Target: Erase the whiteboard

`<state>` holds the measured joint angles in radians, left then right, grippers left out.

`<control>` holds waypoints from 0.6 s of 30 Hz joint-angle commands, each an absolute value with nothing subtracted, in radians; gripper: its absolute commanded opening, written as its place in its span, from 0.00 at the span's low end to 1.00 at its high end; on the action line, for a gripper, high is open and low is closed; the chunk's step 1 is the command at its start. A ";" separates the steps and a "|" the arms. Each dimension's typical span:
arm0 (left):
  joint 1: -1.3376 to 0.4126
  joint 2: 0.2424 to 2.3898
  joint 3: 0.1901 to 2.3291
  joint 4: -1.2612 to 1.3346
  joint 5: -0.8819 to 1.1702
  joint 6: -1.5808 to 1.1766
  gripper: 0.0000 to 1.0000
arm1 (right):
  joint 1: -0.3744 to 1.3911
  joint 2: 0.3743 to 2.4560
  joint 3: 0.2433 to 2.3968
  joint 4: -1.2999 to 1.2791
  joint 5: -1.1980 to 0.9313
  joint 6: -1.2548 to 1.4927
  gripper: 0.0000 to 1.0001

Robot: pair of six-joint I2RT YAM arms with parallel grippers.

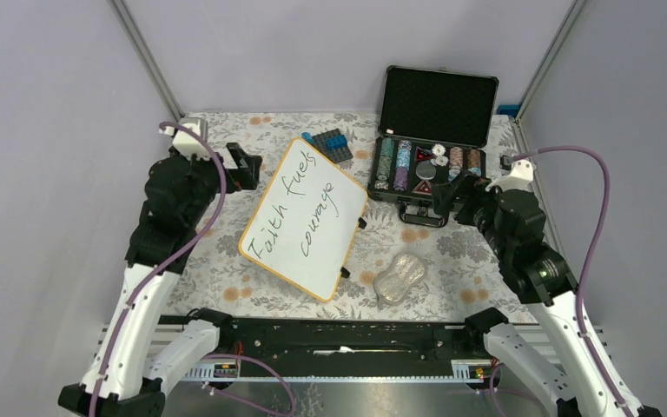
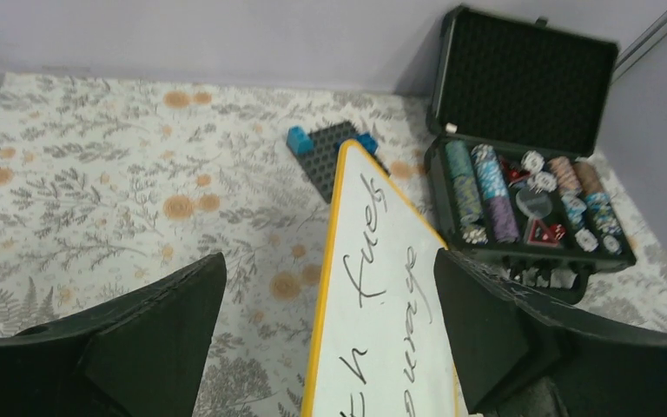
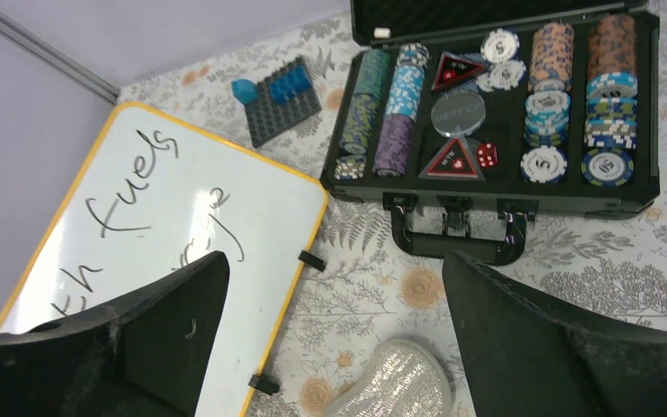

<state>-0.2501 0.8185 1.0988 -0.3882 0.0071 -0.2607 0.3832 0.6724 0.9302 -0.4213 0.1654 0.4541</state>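
Orange-rimmed, the whiteboard [image 1: 304, 219] lies slanted mid-table in the top view, black handwriting on it. The left gripper [image 1: 245, 168] is just off its far-left edge, and the right gripper [image 1: 445, 201] is well to its right, by the chip case [image 1: 430, 148]. Left wrist view: jaws spread and empty, the board ahead between them. Right wrist view: jaws spread and empty, the board lower left.

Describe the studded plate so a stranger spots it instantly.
Find the open black chip case at the table's far right. Left of it, by the whiteboard's far corner, lies a dark grey plate. It alone is studded, carrying blue bricks.
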 commanded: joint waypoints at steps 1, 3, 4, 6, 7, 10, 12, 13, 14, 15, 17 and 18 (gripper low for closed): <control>-0.245 0.868 1.141 -0.426 0.020 -0.223 0.99 | 0.377 0.741 0.904 -0.434 0.178 0.445 1.00; -0.245 0.895 1.142 -0.443 0.022 -0.209 0.99 | 0.377 0.832 0.915 -0.470 0.189 0.429 1.00; -0.245 0.910 1.144 -0.451 0.022 -0.206 0.99 | 0.377 0.875 0.926 -0.483 0.181 0.425 1.00; -0.245 0.938 1.142 -0.465 0.014 -0.199 0.99 | 0.377 0.953 0.936 -0.497 0.148 0.438 1.00; -0.245 0.956 1.140 -0.467 0.008 -0.198 0.99 | 0.379 0.985 0.933 -0.497 0.133 0.460 1.00; -0.245 0.982 1.124 -0.465 -0.016 -0.196 0.99 | 0.401 1.076 0.917 -0.481 0.102 0.529 1.00; -0.245 1.000 1.114 -0.465 -0.031 -0.194 0.99 | 0.444 1.115 0.904 -0.470 0.132 0.593 1.00; -0.245 1.007 1.108 -0.466 -0.035 -0.190 0.99 | 0.467 1.130 0.895 -0.467 0.155 0.637 1.00; -0.245 1.012 1.102 -0.466 -0.039 -0.188 0.99 | 0.491 1.141 0.886 -0.456 0.167 0.674 1.00; -0.245 1.015 1.094 -0.465 -0.041 -0.186 0.99 | 0.518 1.149 0.874 -0.449 0.182 0.714 1.00; -0.245 1.015 1.071 -0.457 -0.040 -0.184 0.99 | 0.594 1.168 0.859 -0.447 0.231 0.801 1.00; -0.245 1.014 1.058 -0.448 -0.036 -0.184 0.99 | 0.631 1.178 0.858 -0.457 0.266 0.845 1.00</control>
<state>-0.2501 1.0187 1.0893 -0.4786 -0.0132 -0.2039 0.5152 1.1561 0.8715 -0.4633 0.1616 0.6407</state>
